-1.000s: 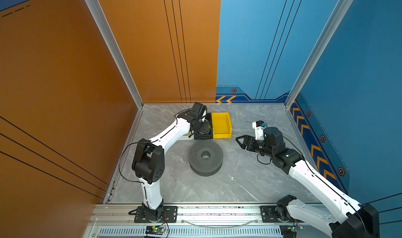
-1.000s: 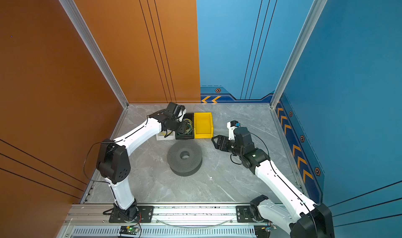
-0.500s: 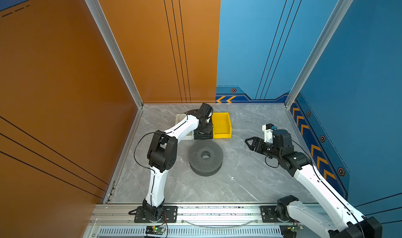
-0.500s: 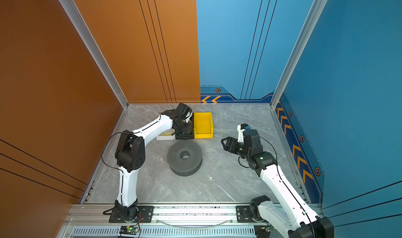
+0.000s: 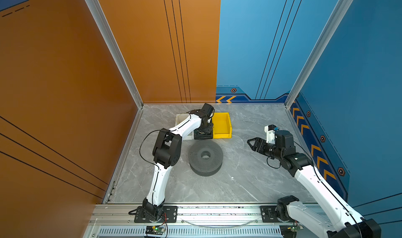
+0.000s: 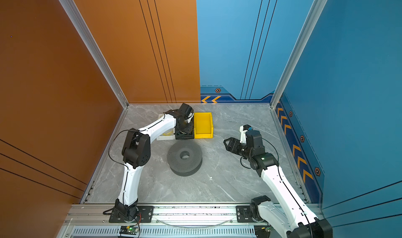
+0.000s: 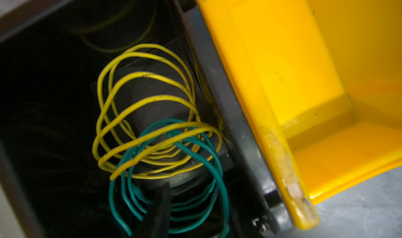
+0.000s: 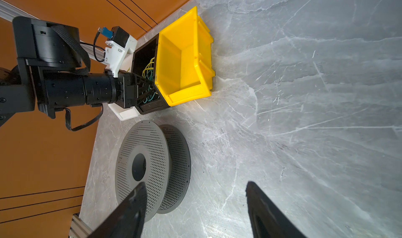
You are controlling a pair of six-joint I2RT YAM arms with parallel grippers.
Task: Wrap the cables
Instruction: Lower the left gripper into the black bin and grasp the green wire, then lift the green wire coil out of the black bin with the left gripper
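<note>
Grey marble surface point(image 5: 250, 182): the thin teal-green wire point(image 7: 189, 151) lies coiled in the black plastic bin point(image 7: 228, 95), directly below the left pincer point(image 8: 150, 88), grip indeterminate; the right pincer point(image 8: 194, 185), spread wide, stands well apart.

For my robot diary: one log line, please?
left gripper: in black bin, at teal wire | right gripper: open, empty | grey spool: bare

Robotics lab test cell. Closed in by flat orange wall panels point(image 5: 65, 73) and blue wall panels point(image 5: 261, 41), joined at bare aluminium corner posts point(image 5: 113, 52). Orange chevron strip point(image 5: 315, 148) runs along the foot of the blue side. Grey marble-pattern worktop point(image 5: 250, 182). Left arm point(image 5: 156, 182) and right arm point(image 5: 315, 182), white and black, bolted to a slotted aluminium rail point(image 5: 217, 209) at the front edge. Exposed circuit board point(image 5: 155, 228) with a green light below the rail. Yellow parts bin point(image 5: 221, 126) near the back wall.
</note>
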